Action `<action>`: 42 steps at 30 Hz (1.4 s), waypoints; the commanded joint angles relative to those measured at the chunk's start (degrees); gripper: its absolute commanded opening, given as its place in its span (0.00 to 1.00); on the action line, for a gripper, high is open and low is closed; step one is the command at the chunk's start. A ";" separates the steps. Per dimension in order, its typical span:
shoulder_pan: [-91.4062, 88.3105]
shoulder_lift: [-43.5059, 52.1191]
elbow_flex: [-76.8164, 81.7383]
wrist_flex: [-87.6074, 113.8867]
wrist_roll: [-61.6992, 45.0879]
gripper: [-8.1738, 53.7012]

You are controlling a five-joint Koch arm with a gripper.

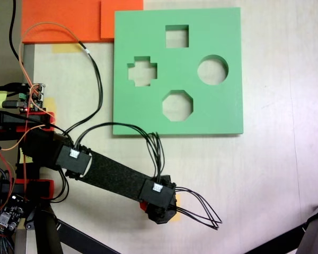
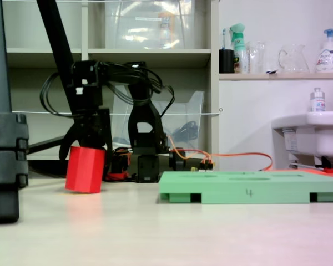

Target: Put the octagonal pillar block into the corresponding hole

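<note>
Tripod leg (image 2: 4,160) closest to camera. Red block (image 2: 85,169) sits left of green board (image 2: 250,192), well apart, gripper (image 2: 89,145) over it. Can't tell if I hold it. Lift straight, carry to eight-sided hole (image 1: 177,105), match flat sides, push down softly.

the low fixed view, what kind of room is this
Probably a lab or workshop corner with a washing area: a white sink at the right, a shelf of pump and spray bottles above it, and shelving with clear plastic bins behind the black robot arm.
</note>
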 commanded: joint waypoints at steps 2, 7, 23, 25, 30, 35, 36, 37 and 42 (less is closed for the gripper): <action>-0.62 5.71 -0.88 6.59 3.34 0.51; -6.15 10.99 -2.20 6.77 15.82 0.44; -45.79 9.76 -16.08 0.00 57.30 0.43; -47.20 8.96 -16.08 -0.09 59.24 0.43; -47.90 6.24 -16.08 -1.41 63.11 0.43; -47.02 3.60 -16.08 -3.87 63.37 0.43; -47.02 3.25 -16.08 -4.13 63.37 0.43; -47.02 2.72 -16.08 -4.39 63.37 0.43; -47.11 0.53 -16.00 -5.36 63.72 0.43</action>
